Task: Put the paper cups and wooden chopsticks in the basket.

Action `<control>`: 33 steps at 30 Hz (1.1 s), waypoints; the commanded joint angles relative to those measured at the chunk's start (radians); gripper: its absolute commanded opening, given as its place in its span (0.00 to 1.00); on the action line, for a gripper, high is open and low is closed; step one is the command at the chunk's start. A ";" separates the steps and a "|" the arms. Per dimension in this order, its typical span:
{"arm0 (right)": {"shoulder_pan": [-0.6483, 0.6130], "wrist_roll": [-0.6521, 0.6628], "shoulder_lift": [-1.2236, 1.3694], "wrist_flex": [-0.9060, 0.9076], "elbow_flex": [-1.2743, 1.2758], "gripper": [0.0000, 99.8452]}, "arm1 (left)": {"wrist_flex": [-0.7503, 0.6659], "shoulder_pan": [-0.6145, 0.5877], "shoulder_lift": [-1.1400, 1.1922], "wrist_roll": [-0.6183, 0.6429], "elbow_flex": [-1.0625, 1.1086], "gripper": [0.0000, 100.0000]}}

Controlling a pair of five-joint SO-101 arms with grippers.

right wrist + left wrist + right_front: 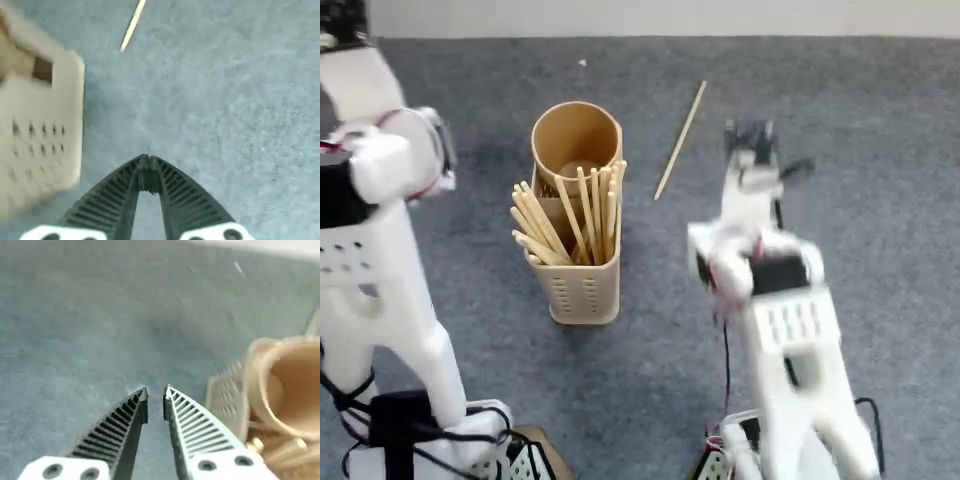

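Observation:
A beige perforated basket (584, 290) stands upright on the grey carpet. It holds a brown paper cup (576, 140) and several wooden chopsticks (570, 225) leaning in front of the cup. One loose chopstick (680, 125) lies on the carpet to the basket's right. My right gripper (750, 138) hovers just right of that chopstick, shut and empty; its wrist view shows the gripper (148, 162), the chopstick (132, 25) and the basket (40, 135). My left gripper (155, 392) hangs left of the basket (225, 395) and cup (290, 385), open by a narrow gap with nothing in it.
The two white arm bases, with cables, stand at the near edge, left (380, 330) and right (800, 370). A pale strip of wall (660, 15) runs along the far side. Bare carpet surrounds the basket.

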 commanded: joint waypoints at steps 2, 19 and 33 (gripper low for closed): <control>0.036 0.150 -0.447 -0.127 0.516 0.01 | 0.029 0.137 -0.041 -0.014 0.067 0.15; 0.136 0.245 -1.079 -0.061 0.912 0.01 | -0.054 0.320 -0.035 -0.014 0.447 0.16; 0.134 0.241 -1.093 -0.041 0.917 0.01 | -0.571 0.269 -0.035 -0.020 0.820 0.00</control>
